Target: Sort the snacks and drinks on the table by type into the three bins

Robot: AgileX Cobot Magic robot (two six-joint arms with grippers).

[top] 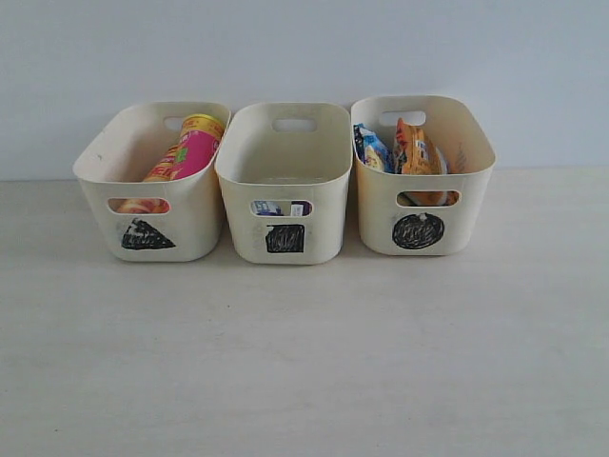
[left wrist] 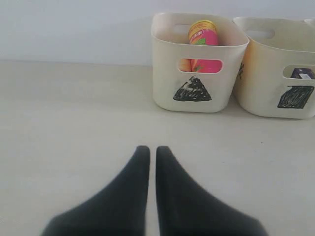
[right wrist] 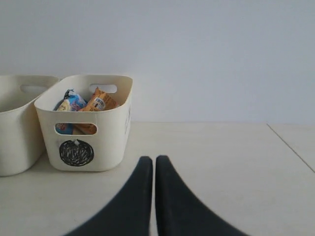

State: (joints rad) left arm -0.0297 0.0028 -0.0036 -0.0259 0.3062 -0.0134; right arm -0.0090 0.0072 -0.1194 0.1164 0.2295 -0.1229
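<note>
Three cream bins stand in a row at the back of the table. The triangle bin [top: 195, 205] on the left holds the pink chip tube [top: 195, 152] leaning with its yellow lid up; a yellow-orange tube [top: 141, 205] shows through its handle cutout. The square bin [top: 328, 214] in the middle holds the dark purple carton [top: 301, 207] and the white and blue carton [top: 267, 208], seen through its cutout. The circle bin [top: 376, 214] on the right holds the blue-white bag [top: 372, 150] and the orange bag [top: 417, 149]. My left gripper [left wrist: 152, 149] and right gripper [right wrist: 152, 159] are shut and empty, well short of the bins.
The pale table [top: 304, 362] stretches in front of the bins. A white wall [top: 304, 48] rises behind them. A seam in the table [right wrist: 290, 147] runs to the right of the circle bin.
</note>
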